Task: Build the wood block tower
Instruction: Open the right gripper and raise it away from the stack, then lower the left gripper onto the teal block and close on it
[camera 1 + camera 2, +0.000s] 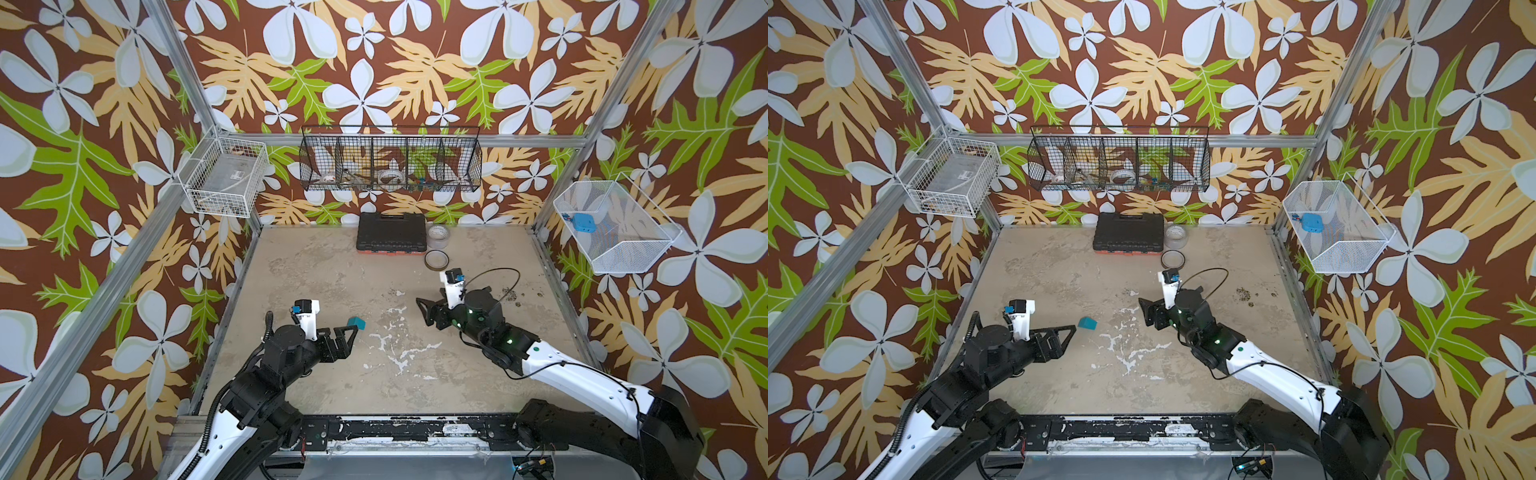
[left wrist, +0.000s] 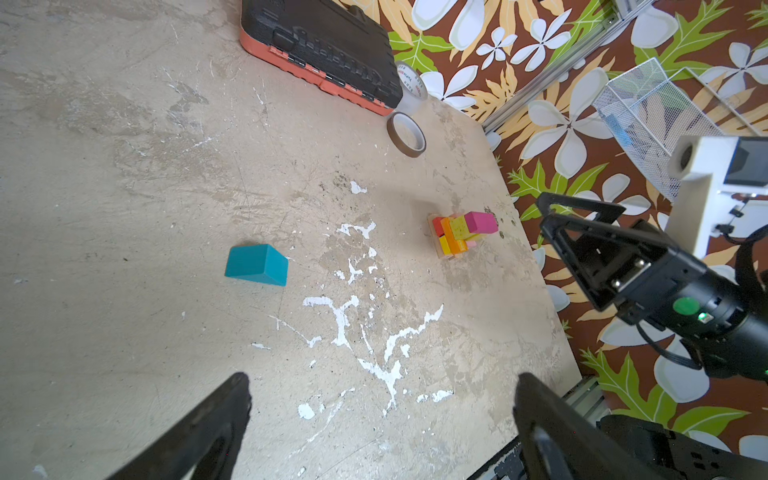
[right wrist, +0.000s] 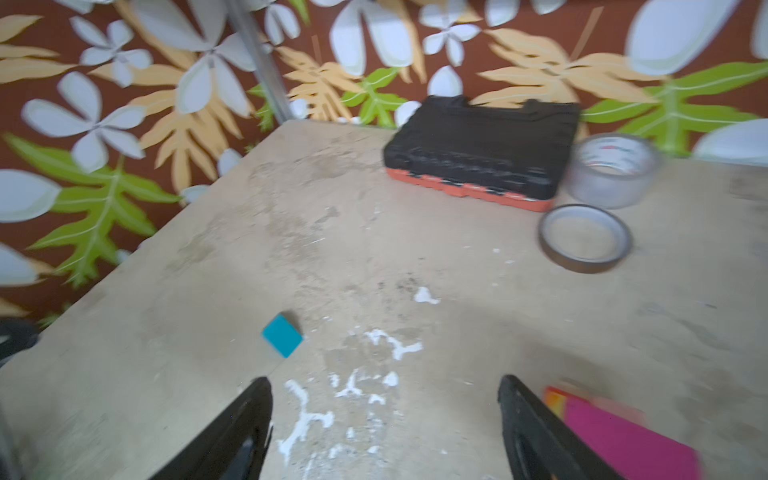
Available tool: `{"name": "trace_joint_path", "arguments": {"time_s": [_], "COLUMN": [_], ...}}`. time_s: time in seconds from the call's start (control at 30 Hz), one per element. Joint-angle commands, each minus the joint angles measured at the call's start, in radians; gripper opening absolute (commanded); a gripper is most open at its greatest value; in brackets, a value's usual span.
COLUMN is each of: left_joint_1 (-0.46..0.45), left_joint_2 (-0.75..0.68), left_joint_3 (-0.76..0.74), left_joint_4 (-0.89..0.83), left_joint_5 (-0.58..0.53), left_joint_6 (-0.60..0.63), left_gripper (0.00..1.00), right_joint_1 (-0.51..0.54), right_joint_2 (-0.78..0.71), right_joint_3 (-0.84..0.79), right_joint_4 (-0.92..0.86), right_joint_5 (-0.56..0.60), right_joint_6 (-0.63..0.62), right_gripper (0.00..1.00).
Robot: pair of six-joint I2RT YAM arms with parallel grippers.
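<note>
Left gripper [image 1: 352,334], wide and empty, points at the teal block [image 2: 257,264] lying loose left of mid-worktop, probably the roof piece to fetch; tower [image 2: 461,230] stands right of the middle, right gripper [image 3: 384,386] beside it, wide, holding nothing.

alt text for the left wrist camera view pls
A teal roof-shaped block lies alone on the scuffed tan table, ahead of the open left gripper. Farther off stands a small stack of coloured blocks, the open right gripper near it but not touching. A black case, a clear tape roll and a brown tape roll sit beyond.
</note>
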Motion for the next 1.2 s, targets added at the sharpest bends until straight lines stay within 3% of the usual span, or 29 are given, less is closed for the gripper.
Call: {"name": "trace_joint_path", "arguments": {"time_s": [0.0, 0.13, 0.27, 0.37, 0.53, 0.63, 0.8, 0.87, 0.93, 1.03, 1.17], "left_joint_1": [0.002, 0.002, 0.002, 0.002, 0.002, 0.002, 0.002, 0.002, 0.002, 0.002, 0.003], "left_joint_2": [-0.008, -0.013, 0.002, 0.055, 0.193, 0.263, 0.275, 0.273, 0.28, 0.31, 0.386], "left_joint_3": [-0.004, 0.003, 0.062, 0.117, 0.221, 0.291, 0.127, 0.016, -0.037, -0.04, -0.085], "left_joint_4": [0.017, 0.013, -0.026, -0.03, 0.001, 0.0, 0.114, 0.264, 0.307, 0.261, 0.337], "left_joint_5": [-0.007, -0.028, -0.175, -0.2, -0.033, -0.062, -0.144, -0.056, -0.081, -0.217, -0.193], "left_joint_6": [0.001, 0.005, 0.025, 0.083, 0.093, 0.05, -0.097, -0.07, -0.067, -0.033, -0.032], "left_gripper": [1.0, 1.0, 1.0, 1.0, 1.0, 1.0, 1.0, 1.0, 1.0, 1.0, 1.0], "right_joint_1": [0.039, 0.044, 0.044, 0.043, 0.023, -0.077, -0.316, -0.366, -0.382, -0.383, -0.383], "right_joint_2": [0.107, 0.243, 0.231, 0.133, -0.155, -0.34, -0.542, -0.572, -0.576, -0.554, -0.516], "right_joint_3": [0.056, 0.135, 0.121, 0.077, -0.093, -0.215, -0.416, -0.473, -0.498, -0.535, -0.533], "right_joint_4": [0.07, 0.046, 0.075, 0.071, 0.067, 0.075, 0.136, 0.186, 0.196, 0.247, 0.268], "right_joint_5": [-0.102, -0.121, -0.103, -0.025, 0.203, 0.23, 0.219, 0.19, 0.223, 0.261, 0.271], "right_joint_6": [-0.048, -0.04, -0.035, -0.047, -0.08, -0.098, -0.038, -0.026, -0.01, -0.006, -0.001], "right_gripper": [0.82, 0.79, 0.8, 0.81, 0.89, 0.93, 0.94, 0.94, 0.94, 0.94, 0.95]}}
